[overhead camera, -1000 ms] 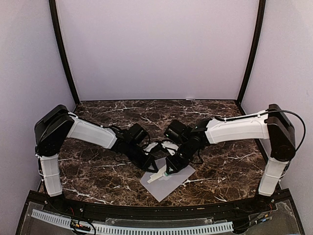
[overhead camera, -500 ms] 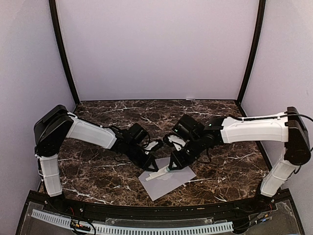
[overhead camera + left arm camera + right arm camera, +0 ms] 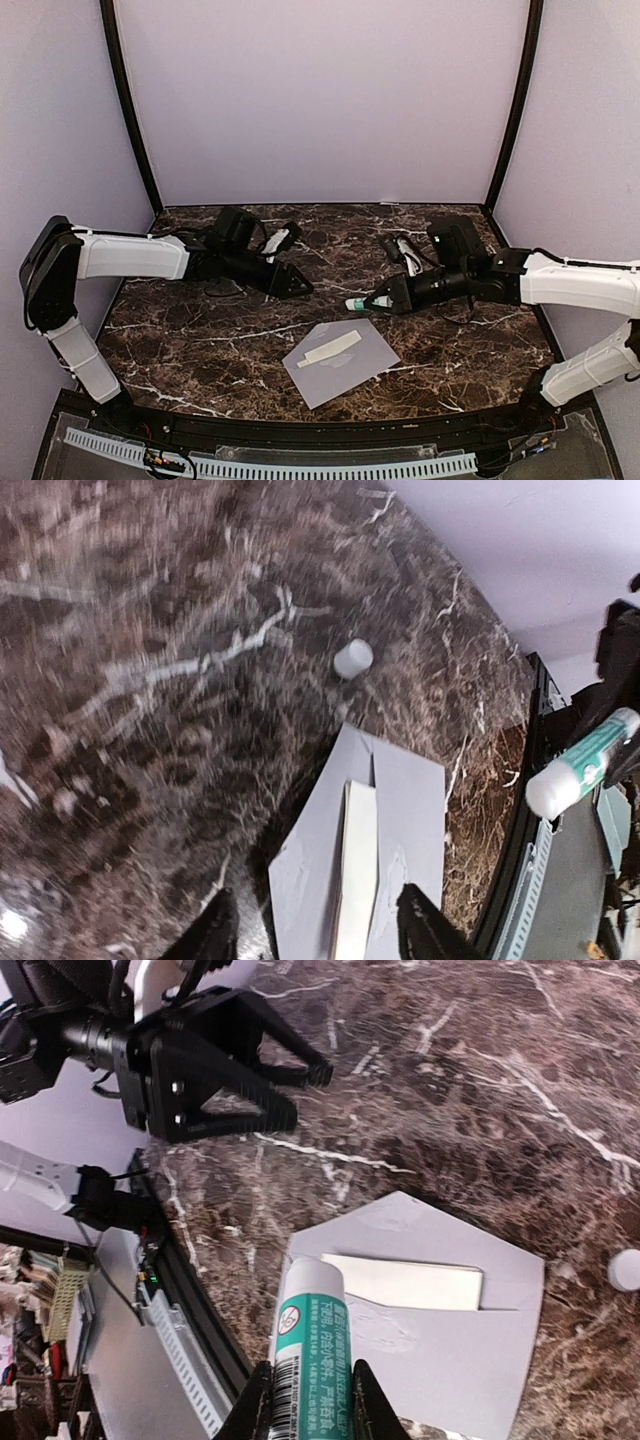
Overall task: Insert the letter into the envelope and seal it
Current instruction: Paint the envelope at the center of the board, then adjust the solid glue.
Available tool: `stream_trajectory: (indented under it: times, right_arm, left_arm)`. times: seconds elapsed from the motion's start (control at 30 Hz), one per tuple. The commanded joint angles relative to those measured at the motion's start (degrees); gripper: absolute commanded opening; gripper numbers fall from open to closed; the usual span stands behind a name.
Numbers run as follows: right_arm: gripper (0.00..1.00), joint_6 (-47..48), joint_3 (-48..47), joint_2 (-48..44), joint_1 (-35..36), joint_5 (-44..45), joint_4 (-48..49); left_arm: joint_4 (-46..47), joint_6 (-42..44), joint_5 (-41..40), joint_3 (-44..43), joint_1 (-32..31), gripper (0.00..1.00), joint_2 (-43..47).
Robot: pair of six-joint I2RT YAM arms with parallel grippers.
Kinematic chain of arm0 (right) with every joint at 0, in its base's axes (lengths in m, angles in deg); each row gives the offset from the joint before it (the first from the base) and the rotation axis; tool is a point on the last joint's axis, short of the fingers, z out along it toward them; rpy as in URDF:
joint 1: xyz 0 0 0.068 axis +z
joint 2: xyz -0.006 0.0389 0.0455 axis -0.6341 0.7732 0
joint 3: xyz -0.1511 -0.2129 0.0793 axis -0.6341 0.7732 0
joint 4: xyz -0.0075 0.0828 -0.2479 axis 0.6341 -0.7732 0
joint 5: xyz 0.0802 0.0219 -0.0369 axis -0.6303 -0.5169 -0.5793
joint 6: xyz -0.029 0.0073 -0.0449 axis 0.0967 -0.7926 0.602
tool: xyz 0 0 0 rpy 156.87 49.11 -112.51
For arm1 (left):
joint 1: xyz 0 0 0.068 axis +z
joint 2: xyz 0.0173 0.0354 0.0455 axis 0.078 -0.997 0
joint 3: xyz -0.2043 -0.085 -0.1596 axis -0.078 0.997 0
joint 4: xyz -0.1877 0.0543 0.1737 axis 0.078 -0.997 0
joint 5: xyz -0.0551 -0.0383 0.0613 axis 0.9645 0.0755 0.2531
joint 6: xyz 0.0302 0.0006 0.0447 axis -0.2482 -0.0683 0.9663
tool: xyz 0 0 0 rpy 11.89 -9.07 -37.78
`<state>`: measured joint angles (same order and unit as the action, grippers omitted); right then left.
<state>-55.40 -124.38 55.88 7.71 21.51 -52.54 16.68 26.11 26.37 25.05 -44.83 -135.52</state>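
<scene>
Right tool (image 3: 388, 298) tight on glue stick (image 3: 360, 302), left tool (image 3: 303, 288) parted, empty, over dark marble table (image 3: 200, 340), pale lavender walls (image 3: 320, 100)

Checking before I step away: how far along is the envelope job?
Done: letter sits in the envelope, one strip showing. In hand: right tool grips an uncapped glue stick; its cap lies on the table. The left tool is open, empty. Left: flap stands open, needs folding and pressing.
</scene>
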Motion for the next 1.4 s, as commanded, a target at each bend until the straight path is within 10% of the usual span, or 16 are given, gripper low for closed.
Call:
stream_trajectory:
  times: [0.0,0.3,0.5,0.8,1.37]
  right_arm:
    - [0.00,-2.3,3.5,-2.7,-2.7,-18.5,19.3]
    - [0.00,-8.2,2.2,-3.4,-3.3,-30.1,29.4]
    - [0.00,-12.0,4.2,-6.9,-3.2,-21.3,41.5]
    - [0.00,-6.4,2.2,-6.1,-0.5,-5.6,52.2]
    - [0.00,16.8,-15.2,-0.5,5.1,-0.2,18.7]
  left_arm:
    - [9.4,-4.5,4.1,1.6,3.7,0.60,9.1]
    - [27.6,-15.8,26.2,2.7,4.1,0.71,17.3]
    - [44.3,-20.2,13.3,10.8,3.7,0.88,27.6]
    - [52.5,-19.7,3.4,9.6,-3.4,0.90,25.1]
    - [34.3,-31.9,17.9,-4.9,-3.7,0.90,14.8]
